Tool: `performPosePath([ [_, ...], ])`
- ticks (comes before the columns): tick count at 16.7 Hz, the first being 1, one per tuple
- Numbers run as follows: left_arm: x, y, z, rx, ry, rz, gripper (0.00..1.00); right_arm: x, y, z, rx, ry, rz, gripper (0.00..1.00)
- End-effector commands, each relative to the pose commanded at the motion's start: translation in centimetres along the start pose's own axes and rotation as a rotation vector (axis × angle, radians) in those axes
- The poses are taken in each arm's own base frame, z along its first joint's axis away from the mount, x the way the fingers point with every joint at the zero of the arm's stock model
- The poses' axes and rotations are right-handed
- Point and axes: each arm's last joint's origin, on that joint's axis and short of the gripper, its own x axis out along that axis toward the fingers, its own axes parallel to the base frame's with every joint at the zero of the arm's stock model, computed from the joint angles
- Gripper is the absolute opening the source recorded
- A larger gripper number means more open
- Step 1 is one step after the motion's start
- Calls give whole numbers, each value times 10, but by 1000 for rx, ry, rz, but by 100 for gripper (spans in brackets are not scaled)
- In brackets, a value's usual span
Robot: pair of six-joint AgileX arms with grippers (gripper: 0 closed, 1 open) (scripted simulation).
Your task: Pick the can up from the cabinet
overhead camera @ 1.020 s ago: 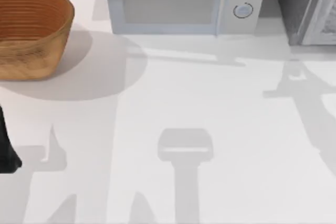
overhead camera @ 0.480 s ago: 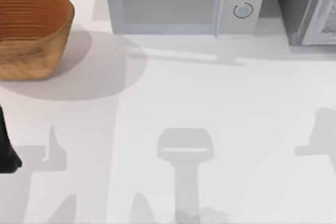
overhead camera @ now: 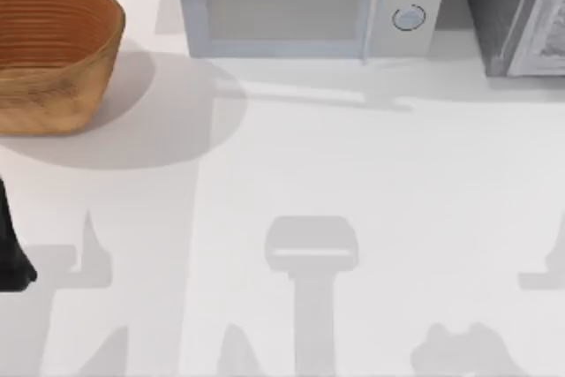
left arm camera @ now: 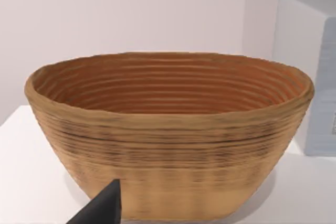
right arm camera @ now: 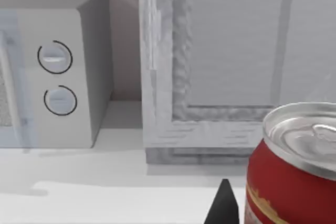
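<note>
The can [right arm camera: 294,166] is sitting right up against the right wrist camera, in front of the cabinet [right arm camera: 231,66] and out of it, which suggests the right arm is carrying it clear of the cabinet; that is a judgement, since the grip itself is out of sight. One dark fingertip [right arm camera: 223,205] of the right gripper is showing just beside the can's wall, so I cannot tell whether the jaws are clenched on the can or standing released.

The can is a smooth red cylinder with a thin gold band and a brushed silver lid carrying a pull tab. The cabinet behind it is pale grey, with a framed, slightly rough-looking door panel. Beside the cabinet the microwave [overhead camera: 305,4] is standing, boxy and white with two round dials.

The left arm [overhead camera: 11,245] is resting parked at the worktop's [overhead camera: 353,174] left edge, well away from the cabinet, probably to keep the reach open. Its wrist camera is facing the basket [left arm camera: 168,129], an oval bowl of ribbed brown wicker; one dark fingertip [left arm camera: 102,208] is showing, and I cannot tell the state of those jaws either.
</note>
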Motion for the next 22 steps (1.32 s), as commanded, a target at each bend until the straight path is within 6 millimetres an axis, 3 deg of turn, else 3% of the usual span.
performPosePath([
  [7,0,0,0,0,0,0,100,2,-1,3,-1,1,16,0],
  [11,0,0,0,0,0,0,100,12,-7,26,-21,-33,90,0],
  [14,0,0,0,0,0,0,100,32,-18,46,-44,-41,177,0],
  [18,0,0,0,0,0,0,100,75,-53,56,-65,-17,317,0],
  [22,0,0,0,0,0,0,100,115,-111,30,-53,16,469,0],
])
